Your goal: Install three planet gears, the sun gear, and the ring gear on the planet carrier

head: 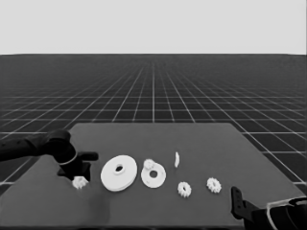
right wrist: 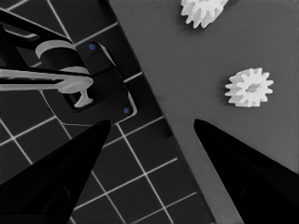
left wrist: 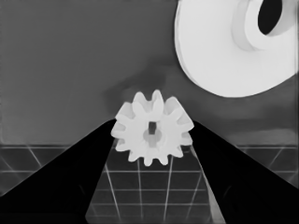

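Note:
My left gripper (head: 79, 177) is over the table's left end, shut on a small toothed gear (head: 79, 182). In the left wrist view that gear (left wrist: 153, 134) sits between the two fingertips, which touch its sides. The larger round part (head: 118, 173) lies just right of it and also shows in the left wrist view (left wrist: 219, 51). The smaller round part (head: 154, 176) lies right of the larger one, with a second gear (head: 149, 164) on its far left rim. My right gripper (right wrist: 152, 121) is parked open at the near right corner.
Two loose gears (head: 184, 189) (head: 214, 185) lie to the right near the front; the right wrist view shows them (right wrist: 249, 87) (right wrist: 203, 10) too. A thin white piece (head: 177, 159) stands behind them. Dark machinery (right wrist: 84, 79) hangs past the table's edge.

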